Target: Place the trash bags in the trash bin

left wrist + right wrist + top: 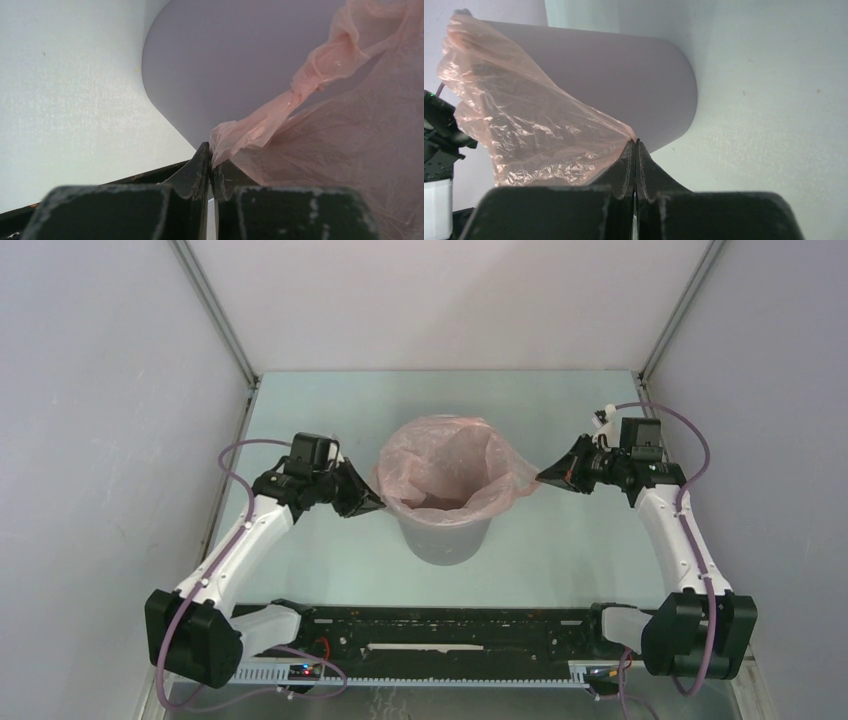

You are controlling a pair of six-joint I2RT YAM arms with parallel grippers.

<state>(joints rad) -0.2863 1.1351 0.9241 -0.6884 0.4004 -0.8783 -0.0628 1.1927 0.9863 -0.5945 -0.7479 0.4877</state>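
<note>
The grey trash bin (447, 536) stands upright in the middle of the table. The pale-pink trash bag (450, 465) sits in it, its mouth spread open above the rim. My left gripper (380, 506) is shut on the bag's left edge beside the bin; in the left wrist view its tips (211, 156) pinch a twisted strip of the bag (310, 82) in front of the bin wall (220, 65). My right gripper (541, 478) is shut on the bag's right edge; the right wrist view shows its tips (635, 143) pinching the film (534, 125) beside the bin (634, 75).
White enclosure walls stand at the left, back and right, with metal corner posts (215, 310). A black rail (440, 628) with the arm bases runs along the near edge. The pale table surface (330, 570) lies around the bin.
</note>
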